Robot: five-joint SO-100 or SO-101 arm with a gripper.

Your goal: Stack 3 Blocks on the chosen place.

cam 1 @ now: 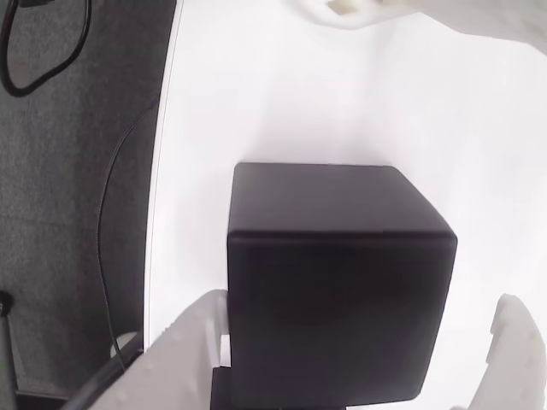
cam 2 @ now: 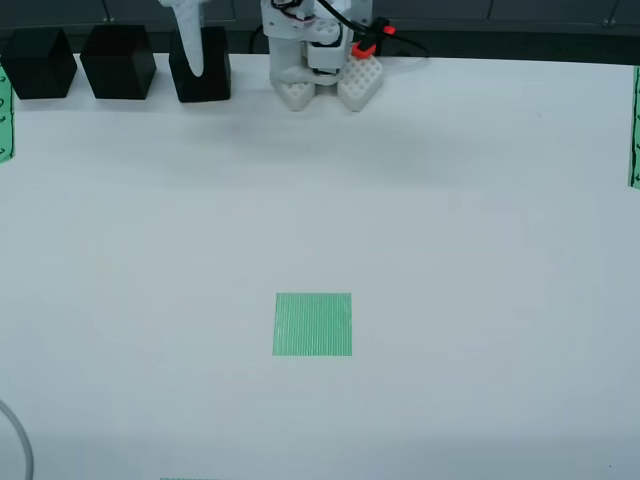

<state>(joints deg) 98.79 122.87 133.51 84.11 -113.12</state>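
The spread fingers [cam 1: 359,342] straddle a rigid, light-looking matte block [cam 1: 338,282]; its flat opposite sides should be gripped squarely.

Both pics bright, light even from above. White table [cam 2: 480,250] nearly washed out. Soft faint shadows. Close view: black block [cam 1: 338,282] very dark, no detail, edges a bit blurry.

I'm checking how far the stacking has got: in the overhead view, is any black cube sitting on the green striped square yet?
No. The green striped square lies bare, and all three black cubes stand in a row at the table's far edge.
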